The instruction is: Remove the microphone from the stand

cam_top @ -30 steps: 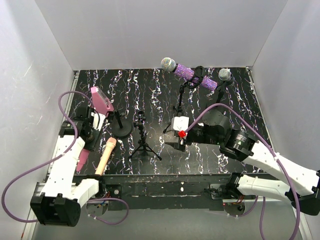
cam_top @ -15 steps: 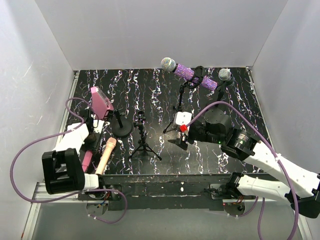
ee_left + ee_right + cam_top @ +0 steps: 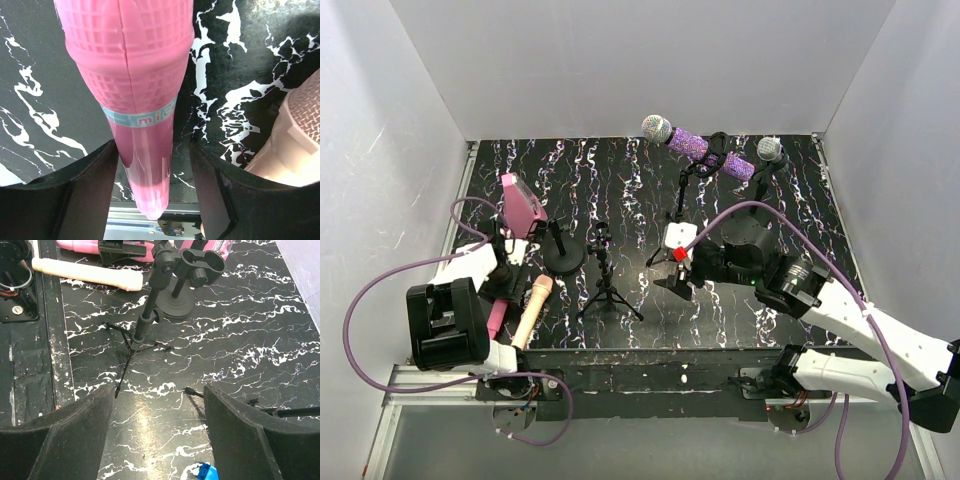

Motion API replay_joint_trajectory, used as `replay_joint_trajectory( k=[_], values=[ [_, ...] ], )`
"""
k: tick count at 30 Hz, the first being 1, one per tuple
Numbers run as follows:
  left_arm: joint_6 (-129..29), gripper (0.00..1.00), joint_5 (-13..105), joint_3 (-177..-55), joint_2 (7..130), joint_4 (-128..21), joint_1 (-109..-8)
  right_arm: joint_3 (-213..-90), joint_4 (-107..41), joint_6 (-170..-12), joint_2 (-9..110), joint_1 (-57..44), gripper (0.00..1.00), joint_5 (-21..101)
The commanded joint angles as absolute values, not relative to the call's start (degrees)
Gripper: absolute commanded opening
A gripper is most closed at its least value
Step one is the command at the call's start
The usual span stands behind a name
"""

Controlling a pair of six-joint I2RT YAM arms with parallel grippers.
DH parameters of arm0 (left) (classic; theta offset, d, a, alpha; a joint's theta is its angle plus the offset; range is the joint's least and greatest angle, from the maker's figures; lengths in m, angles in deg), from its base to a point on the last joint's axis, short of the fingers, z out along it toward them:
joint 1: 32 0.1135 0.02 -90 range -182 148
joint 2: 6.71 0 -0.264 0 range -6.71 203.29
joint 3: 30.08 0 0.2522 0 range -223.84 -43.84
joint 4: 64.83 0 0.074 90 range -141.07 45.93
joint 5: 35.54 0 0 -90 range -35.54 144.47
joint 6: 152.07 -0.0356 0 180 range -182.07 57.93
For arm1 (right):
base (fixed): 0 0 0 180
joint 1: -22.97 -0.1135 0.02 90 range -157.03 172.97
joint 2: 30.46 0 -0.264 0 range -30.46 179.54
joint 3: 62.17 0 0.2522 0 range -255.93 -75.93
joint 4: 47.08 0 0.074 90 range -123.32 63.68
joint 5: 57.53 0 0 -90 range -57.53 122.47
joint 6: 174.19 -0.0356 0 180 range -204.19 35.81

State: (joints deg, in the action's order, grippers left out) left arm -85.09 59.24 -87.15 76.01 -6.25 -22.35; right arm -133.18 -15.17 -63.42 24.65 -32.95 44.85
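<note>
Near edge, left side: left gripper [image 3: 154, 165] straddles the handle of a pink microphone [image 3: 130, 75] lying on the black marbled table [image 3: 620, 170], jaws parted with a visible gap on one side, so not clamped; a peach microphone [image 3: 295, 135] lies just beside it. Mid-table: right gripper [image 3: 157, 400] is spread wide with nothing between its fingers, facing a small black tripod stand [image 3: 142, 325] whose clip [image 3: 200, 262] is empty. Far side: the purple glitter microphone [image 3: 692, 146] sits tilted in the clip of a tall stand [image 3: 682, 195], silver head toward the left — well apart from both grippers.
</note>
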Motion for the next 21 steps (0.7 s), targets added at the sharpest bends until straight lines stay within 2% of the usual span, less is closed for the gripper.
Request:
replay_joint_trajectory(
  k=[1,9,16,18,21],
  values=[
    [-83.51,0.59,56.49,-88.05,74.25,-6.43,-22.07,-133.85,-16.80,-64.77,25.26,-32.84,0.79,45.48],
    [-81.15,0.69,55.96,-92.70,64.14,1.48,-22.15,-138.41,-15.83,-68.01,30.09,-32.75,0.79,48.47],
    [-79.03,0.81,56.40,-105.08,53.77,14.92,-22.15,-145.17,-12.33,-73.64,37.90,-32.84,0.79,51.54],
    [-79.73,0.81,54.83,-109.12,52.36,17.21,-22.15,-148.16,-10.13,-74.00,41.06,-32.84,0.80,52.59],
    [-81.13,0.81,44.41,-115.28,50.86,17.57,-22.07,-150.10,-10.29,-75.31,43.18,-32.84,0.81,53.04]
  ],
)
